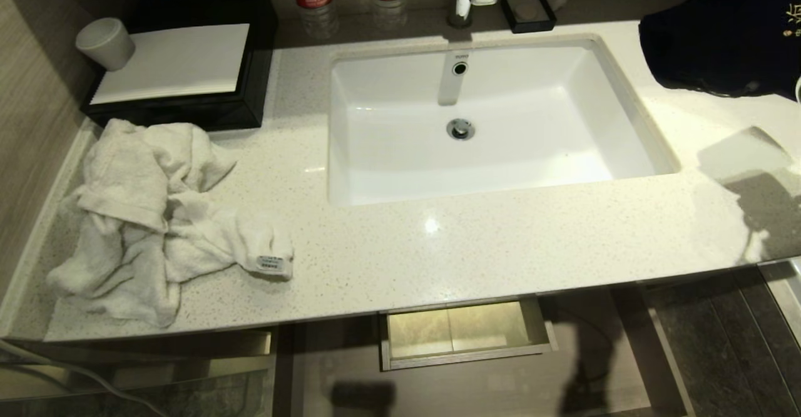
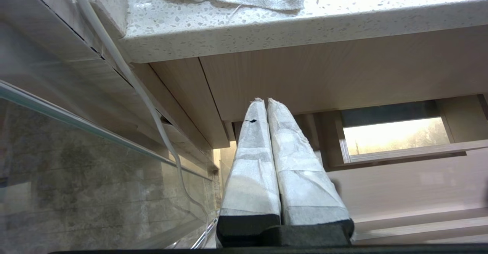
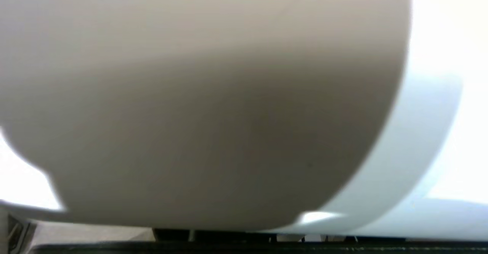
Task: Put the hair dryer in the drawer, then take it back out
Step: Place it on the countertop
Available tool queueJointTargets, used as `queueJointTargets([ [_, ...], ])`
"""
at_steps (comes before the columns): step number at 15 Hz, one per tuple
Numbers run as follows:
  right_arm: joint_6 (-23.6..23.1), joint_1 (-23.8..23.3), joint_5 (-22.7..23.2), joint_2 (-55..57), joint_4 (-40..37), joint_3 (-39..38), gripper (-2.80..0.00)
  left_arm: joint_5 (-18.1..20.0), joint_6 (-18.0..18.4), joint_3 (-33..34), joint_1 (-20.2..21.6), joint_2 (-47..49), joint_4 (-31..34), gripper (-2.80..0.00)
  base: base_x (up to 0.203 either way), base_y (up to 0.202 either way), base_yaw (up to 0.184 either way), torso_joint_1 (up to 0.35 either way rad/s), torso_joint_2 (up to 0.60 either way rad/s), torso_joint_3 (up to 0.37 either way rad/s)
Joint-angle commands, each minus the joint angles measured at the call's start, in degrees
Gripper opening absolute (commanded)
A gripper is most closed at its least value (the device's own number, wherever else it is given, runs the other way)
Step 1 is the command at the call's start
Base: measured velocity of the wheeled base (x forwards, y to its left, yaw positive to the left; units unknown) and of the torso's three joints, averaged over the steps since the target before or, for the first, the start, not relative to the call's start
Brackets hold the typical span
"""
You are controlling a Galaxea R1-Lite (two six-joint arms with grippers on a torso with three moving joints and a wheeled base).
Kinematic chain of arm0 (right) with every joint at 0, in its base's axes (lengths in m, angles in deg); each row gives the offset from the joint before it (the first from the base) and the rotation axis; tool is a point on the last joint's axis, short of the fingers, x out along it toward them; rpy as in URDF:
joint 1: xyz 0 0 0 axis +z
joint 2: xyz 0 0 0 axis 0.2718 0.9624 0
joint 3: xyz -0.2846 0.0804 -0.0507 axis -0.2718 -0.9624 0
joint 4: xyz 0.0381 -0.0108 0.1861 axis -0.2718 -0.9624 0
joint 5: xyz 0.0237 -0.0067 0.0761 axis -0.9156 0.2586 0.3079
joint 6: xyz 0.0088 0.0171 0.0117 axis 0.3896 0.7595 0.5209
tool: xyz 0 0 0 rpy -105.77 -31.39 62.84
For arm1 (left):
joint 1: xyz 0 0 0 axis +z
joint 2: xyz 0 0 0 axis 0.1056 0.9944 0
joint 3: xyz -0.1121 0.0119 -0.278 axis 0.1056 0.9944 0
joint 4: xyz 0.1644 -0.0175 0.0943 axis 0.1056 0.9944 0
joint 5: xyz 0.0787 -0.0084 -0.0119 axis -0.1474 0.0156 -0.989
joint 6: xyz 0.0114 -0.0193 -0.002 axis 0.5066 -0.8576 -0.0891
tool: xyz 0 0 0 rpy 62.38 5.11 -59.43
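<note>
Right pincer, outside the head view, is closed on the hair dryer (image 3: 213,105), whose pale rounded barrel fills the right wrist view so fully that the gripping surfaces themselves are hidden; the hold is inferred from the barrel sitting tight against the wrist camera and from the dryer lying nowhere on the bench (image 1: 500,241). Left pincer (image 2: 265,100) is parked low beside the cabinet, under the bench edge, its wrapped fingers (image 2: 251,147) pressed together on nothing. The drawer (image 1: 466,357) stands pulled out below the sink (image 1: 500,173), and the part of its floor that shows is bare; the back of it is hidden under the bench. A crumpled towel (image 1: 144,216) lies on the bench at the robot's left, well apart from the drawer. Judged progress: the drawer is open and the dryer is in hand. Whether the dryer is yet to go in or is already back out cannot be told.
</note>
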Motion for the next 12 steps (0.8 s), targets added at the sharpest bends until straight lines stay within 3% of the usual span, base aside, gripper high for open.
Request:
queueJointTargets([
  [1, -0.37, 0.65, 1.02, 1.21, -0.32, 0.34, -2.8, 0.0, -0.01, 0.01, 0.0, -0.03, -0.04, -2.8, 0.0, 0.0, 0.0, 0.0, 0.0, 0.0],
  [6, -3.27, 1.03, 2.71, 4.08, -0.15, 0.58, -2.8, 0.0, -0.01, 0.05, 0.0, -0.08, -0.02, -2.8, 0.0, 0.0, 0.0, 0.0, 0.0, 0.0],
  [12, -3.47, 1.32, 2.76, 11.41, -0.39, 4.64, -2.8, 0.0, -0.01, 0.03, 0.0, -0.09, 0.01, -2.8, 0.0, 0.0, 0.0, 0.0, 0.0, 0.0],
])
